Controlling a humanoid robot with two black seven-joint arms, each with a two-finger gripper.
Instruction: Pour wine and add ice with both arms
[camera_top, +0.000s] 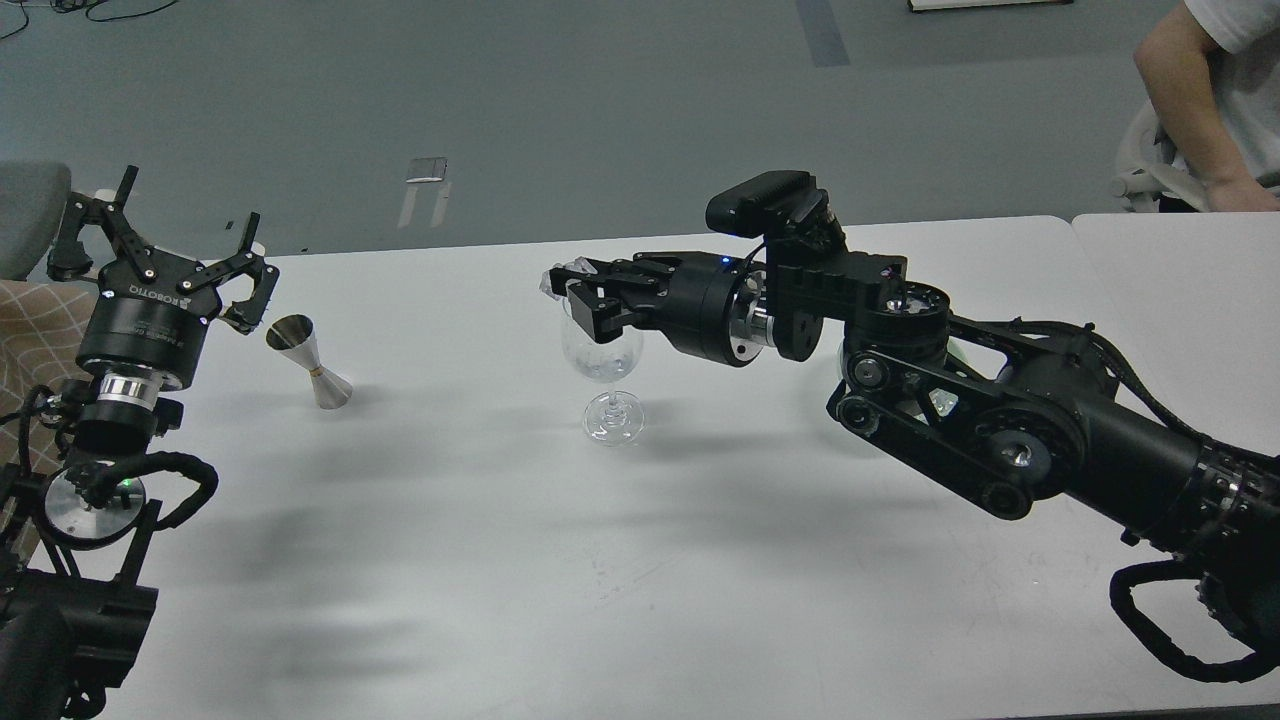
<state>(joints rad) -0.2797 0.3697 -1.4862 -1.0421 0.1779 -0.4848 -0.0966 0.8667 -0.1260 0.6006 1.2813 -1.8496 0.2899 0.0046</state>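
A clear wine glass (602, 352) stands upright mid-table, with what looks like a little clear ice (601, 372) low in its bowl. My right gripper (566, 288) reaches in from the right, level over the glass's rim. It is shut on a small clear ice cube (552, 277) that sticks out at the fingertips. At the far left my left gripper (188, 202) points upward, open and empty, just left of a steel jigger (311, 362) standing tilted on the table.
Only a sliver of the pale green bowl (956, 350) shows behind my right arm's joints. A seated person (1215, 110) is at the back right, past a second table (1180, 270). A chair (25, 215) stands at the far left.
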